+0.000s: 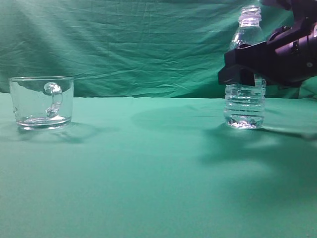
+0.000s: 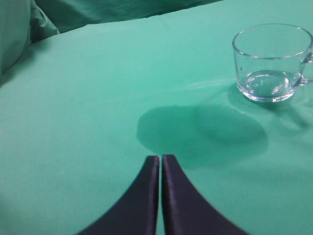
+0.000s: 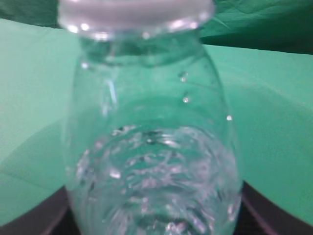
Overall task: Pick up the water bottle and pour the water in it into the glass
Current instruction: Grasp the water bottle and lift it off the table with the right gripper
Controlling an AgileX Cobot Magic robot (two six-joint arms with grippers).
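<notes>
The water bottle stands upright on the green cloth at the right, uncapped, with water in its ribbed lower part. My right gripper reaches in from the right at mid-body. In the right wrist view the bottle fills the frame between the jaws, which lie against both its sides. The glass stands at the far left with its handle facing the camera and looks almost empty. It also shows in the left wrist view at the upper right. My left gripper is shut and empty above the cloth, apart from the glass.
A green cloth covers the table, and a green backdrop hangs behind it. The cloth rises in folds at the upper left of the left wrist view. The left arm does not show in the exterior view.
</notes>
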